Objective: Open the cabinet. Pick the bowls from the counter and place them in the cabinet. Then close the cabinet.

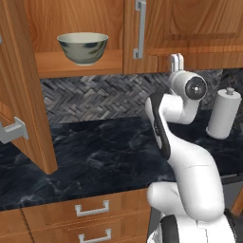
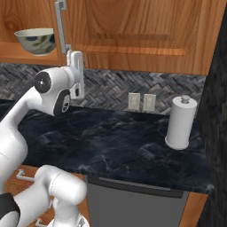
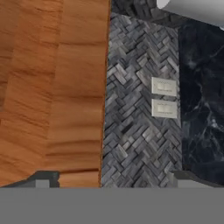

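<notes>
- Bowl first: where is it?
- One round pale cream-green glazed ceramic bowl with dark marks (image 1: 83, 47) stands upright on the wooden shelf (image 1: 78, 63) inside the warm brown wooden wall cabinet (image 1: 190, 28). In the right base view the same bowl (image 2: 36, 40) sits at the far upper left.
- And the cabinet doors?
- Its left door (image 1: 21, 90) hangs swung out toward the camera, with a silver bar handle (image 1: 13, 131) showing on it. Its right door is flat and closed, a vertical silver bar handle (image 1: 139, 29) along its left edge.
- How do the jaws (image 3: 109, 177) stand?
- Spread wide and released, nothing between them. In the hand view the two dark fingertips (image 3: 43, 178) sit far apart at the bottom; one lies over the cabinet's wood, the other mostly over the black tabletop, at the edge of the grey herringbone tiled wall (image 3: 140, 109).
- Where are they relative to the bowl?
- In front of the closed door's lower edge and to the bowl's right, apart from it. The white hand (image 1: 176, 60) rises in front of the cabinet's lower edge.
- Anything else nearby?
- A white paper towel roll (image 2: 180, 123) stands upright on the black marble-look tabletop (image 1: 104, 152), and two pale wall sockets (image 2: 142, 102) are set in the tiles. Wooden drawers with small silver handles (image 1: 92, 208) lie under the tabletop.
</notes>
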Available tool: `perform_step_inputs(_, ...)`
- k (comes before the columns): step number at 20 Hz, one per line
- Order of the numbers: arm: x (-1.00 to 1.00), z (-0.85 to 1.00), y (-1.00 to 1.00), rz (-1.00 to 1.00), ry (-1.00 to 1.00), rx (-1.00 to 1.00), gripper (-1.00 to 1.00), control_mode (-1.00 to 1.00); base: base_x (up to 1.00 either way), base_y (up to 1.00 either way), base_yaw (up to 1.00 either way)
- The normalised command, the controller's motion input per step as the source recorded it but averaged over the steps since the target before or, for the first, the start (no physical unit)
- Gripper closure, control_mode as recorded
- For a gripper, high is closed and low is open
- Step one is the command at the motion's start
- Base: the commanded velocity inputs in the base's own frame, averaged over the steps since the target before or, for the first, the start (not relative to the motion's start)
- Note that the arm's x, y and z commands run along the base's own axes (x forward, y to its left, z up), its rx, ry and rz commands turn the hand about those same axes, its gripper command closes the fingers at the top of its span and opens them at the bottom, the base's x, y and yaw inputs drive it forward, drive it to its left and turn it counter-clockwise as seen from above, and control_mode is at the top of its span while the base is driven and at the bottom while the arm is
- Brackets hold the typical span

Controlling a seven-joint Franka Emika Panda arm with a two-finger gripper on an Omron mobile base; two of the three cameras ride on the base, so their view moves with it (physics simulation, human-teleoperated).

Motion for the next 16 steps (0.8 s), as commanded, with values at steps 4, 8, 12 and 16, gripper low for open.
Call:
perform_step_inputs(4, -0.66, 0.0, -0.08, 0.0, -0.01, 0.0, -1.0, -1.0, 0.0, 0.0, 0.0)
perform_step_inputs(8, -0.6, -0.01, -0.25, 0.11, 0.0, 0.01, -1.0, -1.0, 0.0, 0.0, 0.0)
perform_step_inputs(12, -0.74, 0.0, -0.07, 0.17, 0.0, 0.0, -1.0, -1.0, 0.0, 0.0, 0.0)
perform_step_inputs(16, -0.78, 0.0, 0.0, 0.16, 0.0, 0.0, -1.0, -1.0, 0.0, 0.0, 0.0)
